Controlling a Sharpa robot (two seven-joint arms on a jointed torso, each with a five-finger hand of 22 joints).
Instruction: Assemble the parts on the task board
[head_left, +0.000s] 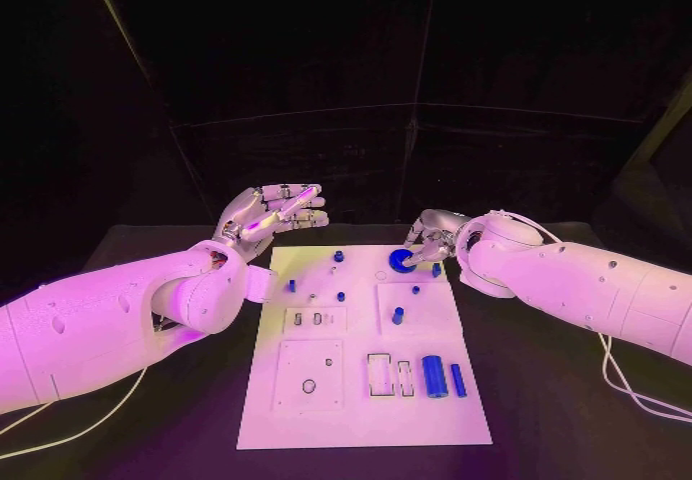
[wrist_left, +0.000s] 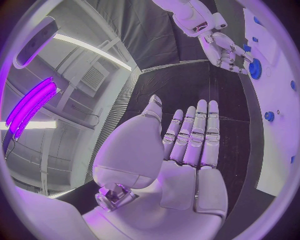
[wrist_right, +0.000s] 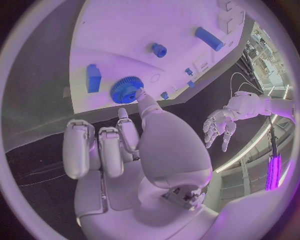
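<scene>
one fingertip of the right hand (head_left: 433, 237) touches the blue gear (head_left: 401, 260); left hand (head_left: 274, 215) flat, fingers straight, holding nothing

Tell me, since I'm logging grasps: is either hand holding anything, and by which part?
Left hand holds nothing. Right hand only touches the round blue toothed gear at its rim with one fingertip.

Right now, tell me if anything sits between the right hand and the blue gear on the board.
Nothing visible does. The right hand is already at the blue gear, one fingertip touching its rim at the task board's far edge. The other blue parts lie clear of it.
</scene>
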